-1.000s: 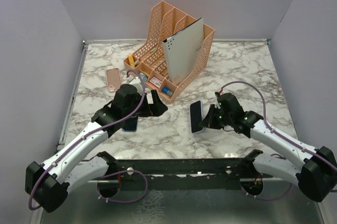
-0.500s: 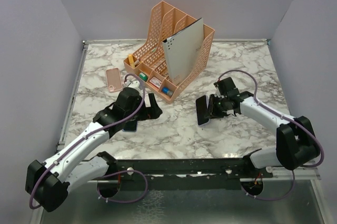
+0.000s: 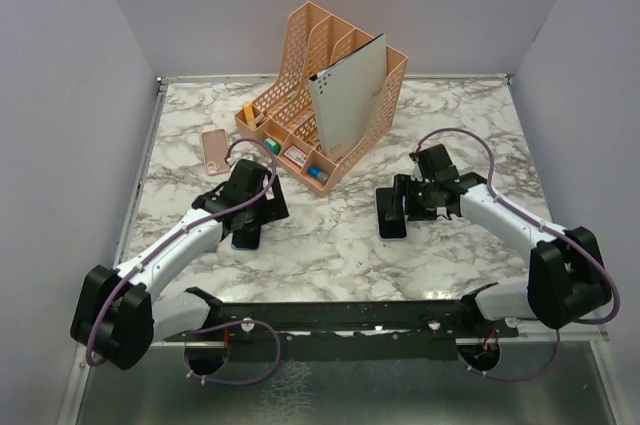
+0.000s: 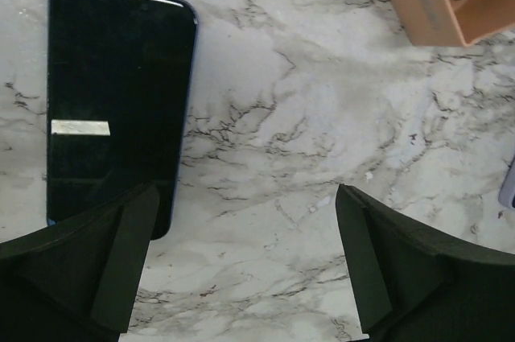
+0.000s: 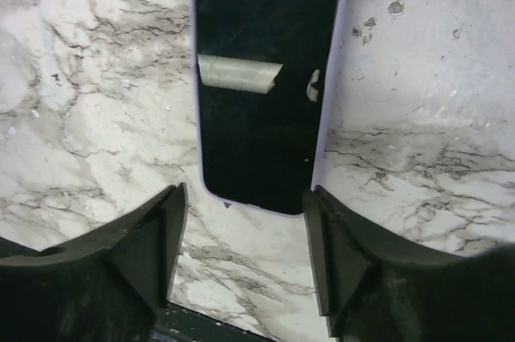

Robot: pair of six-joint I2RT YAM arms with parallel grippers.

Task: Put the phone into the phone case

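Phone, top view: it lies flat on the marble table, and the left gripper covers most of it.
Lavender-rimmed slab: it lies flat just before the right gripper, well apart from the phone. You cannot tell if it is a phone or a filled case.
Phone case: pink and flat, near the left arm, apart from the phone.
Organizer: an orange mesh rack behind both grippers. A grey board stands in it, and its front trays hold small items too small to name.
Left wrist view: the phone lies screen up, and one finger overlaps its near corner. The jaws stand wide over bare marble.
Right wrist view: the near end of the slab lies between wide fingers. You cannot tell if they touch it.
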